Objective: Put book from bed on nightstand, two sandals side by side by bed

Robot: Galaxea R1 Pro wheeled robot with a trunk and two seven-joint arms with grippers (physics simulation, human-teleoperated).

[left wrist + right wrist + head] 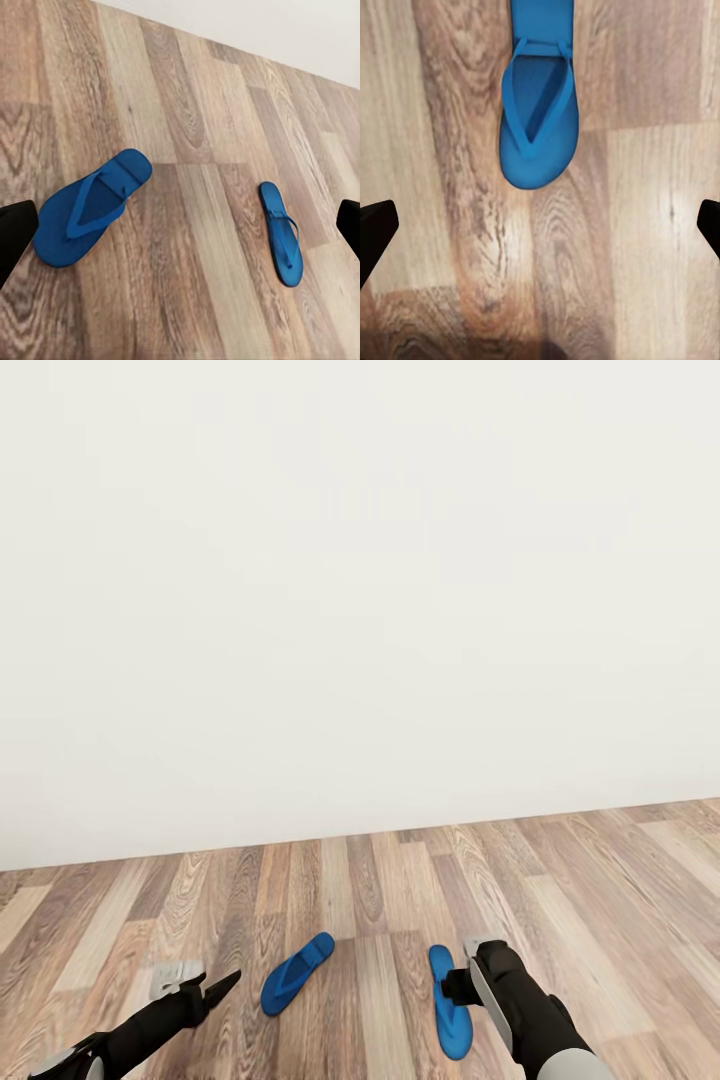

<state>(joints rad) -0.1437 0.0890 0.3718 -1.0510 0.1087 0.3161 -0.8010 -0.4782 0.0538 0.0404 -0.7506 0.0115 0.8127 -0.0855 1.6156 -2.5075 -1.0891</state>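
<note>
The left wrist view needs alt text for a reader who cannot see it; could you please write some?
Two blue sandals lie apart on a wood plank floor, the nearer sandal angled and the farther sandal off to one side. The left gripper's dark fingertips frame the picture's edges, wide apart, and a white wall runs behind.

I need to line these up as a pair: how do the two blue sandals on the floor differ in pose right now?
The left sandal lies slanted across the wood floor, while the right sandal runs nearly straight away from the robot. The left sandal lies near the left gripper; the right sandal sits beside the right gripper. Bare planks separate them. Both are blue flip-flops lying flat, straps up.
</note>
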